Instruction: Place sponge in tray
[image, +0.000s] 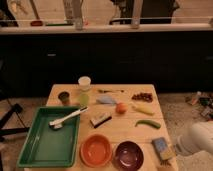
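Gripper (180, 147) low at the right, off the table (125, 131) edge farthest from the tray (46, 148), on a white arm. Whether it is open or closed: cannot tell. Sponge (161, 145) just beside it on the tray side, flat on the table's near corner, outside the tray. Between sponge and tray: maroon bowl (129, 155), then orange bowl (96, 150) just beside the tray's rim. White brush (67, 119) lies in the tray's far end.
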